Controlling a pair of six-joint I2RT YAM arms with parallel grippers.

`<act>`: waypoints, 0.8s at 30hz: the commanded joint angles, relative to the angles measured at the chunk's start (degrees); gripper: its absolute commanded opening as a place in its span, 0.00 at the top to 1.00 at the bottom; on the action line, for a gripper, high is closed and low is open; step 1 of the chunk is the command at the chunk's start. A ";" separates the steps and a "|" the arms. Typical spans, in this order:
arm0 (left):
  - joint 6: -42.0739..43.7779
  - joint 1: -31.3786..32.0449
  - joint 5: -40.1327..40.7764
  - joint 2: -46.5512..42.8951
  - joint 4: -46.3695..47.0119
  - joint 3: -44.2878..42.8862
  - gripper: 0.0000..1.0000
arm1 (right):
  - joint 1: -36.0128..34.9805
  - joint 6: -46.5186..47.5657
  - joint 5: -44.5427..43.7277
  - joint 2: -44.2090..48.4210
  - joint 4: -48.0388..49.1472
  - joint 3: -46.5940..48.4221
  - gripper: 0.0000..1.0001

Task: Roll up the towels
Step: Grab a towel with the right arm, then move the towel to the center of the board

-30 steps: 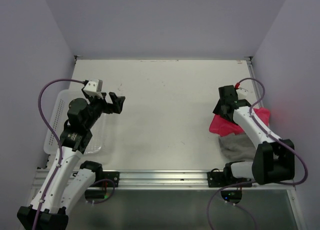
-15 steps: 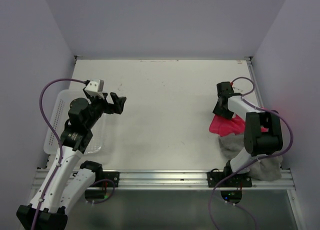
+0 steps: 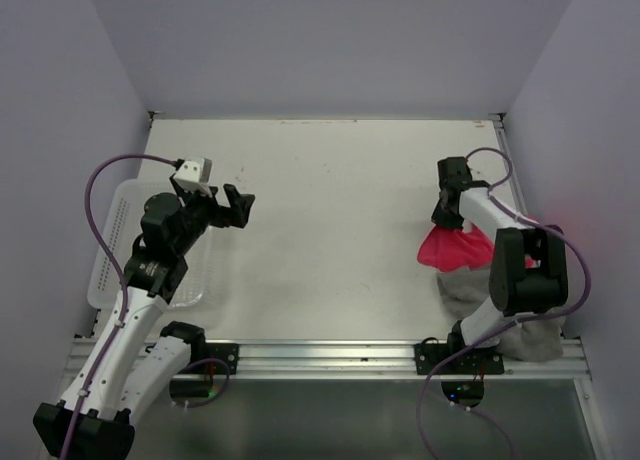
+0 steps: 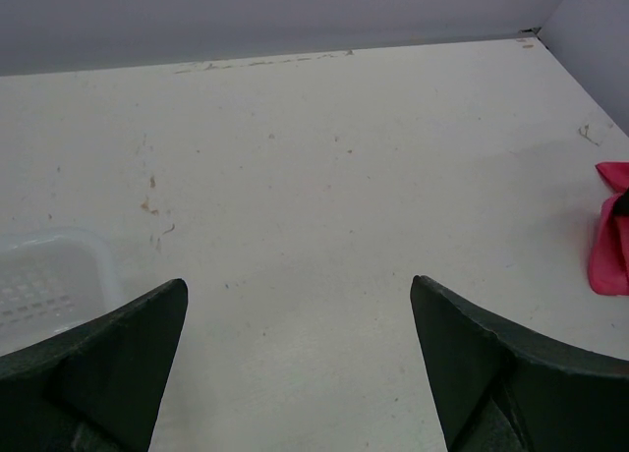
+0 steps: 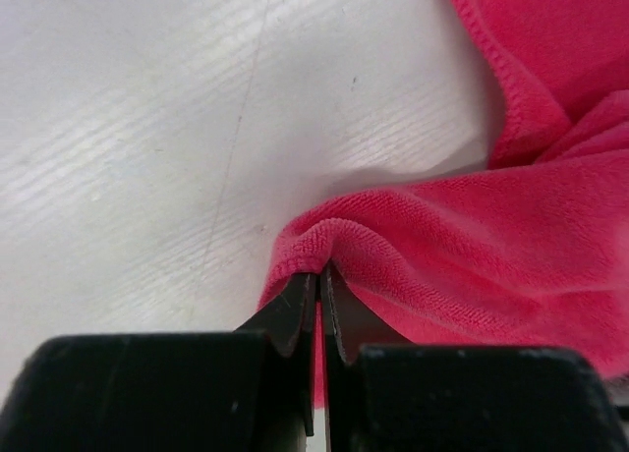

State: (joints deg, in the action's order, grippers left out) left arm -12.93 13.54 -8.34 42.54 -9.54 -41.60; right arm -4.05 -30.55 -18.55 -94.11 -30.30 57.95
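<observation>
Towels lie near right edge of table (image 3: 330, 180): pink towel (image 3: 450, 250) bunched, grey towel (image 3: 465, 292) touching its near side, toward front-right corner. Right gripper (image 5: 319, 278) low on tabletop, fingers pinched almost together on folded hem of pink towel. Left gripper (image 4: 297, 285) raised, fingers spread wide, holding nothing, beside white basket (image 3: 112, 250) at left edge. Wide stretch of white tabletop between arms.
</observation>
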 commanded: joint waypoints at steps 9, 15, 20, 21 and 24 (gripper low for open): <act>0.18 0.35 -2.21 0.26 1.72 0.03 0.00 | 0.01 4.18 -1.77 22.64 -7.84 17.89 1.00; 0.54 0.35 -1.77 -1.06 2.24 0.30 0.00 | 0.10 7.61 11.22 21.43 -3.10 23.69 1.00; 0.62 0.35 -1.77 -1.15 2.16 0.12 0.00 | -0.69 2.16 29.25 17.82 2.16 28.44 1.00; 0.71 0.35 -1.77 -1.41 2.24 0.21 0.00 | -1.39 1.72 30.05 16.86 2.53 29.92 1.00; 0.71 0.35 -1.51 -1.67 2.33 0.30 0.00 | -5.78 2.68 30.32 14.40 2.01 34.57 1.00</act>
State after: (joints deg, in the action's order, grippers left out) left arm -12.86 13.54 -9.43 41.80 -9.45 -41.45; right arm -6.28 -27.42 4.10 -78.89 -32.23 85.69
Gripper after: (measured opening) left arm 0.996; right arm 0.015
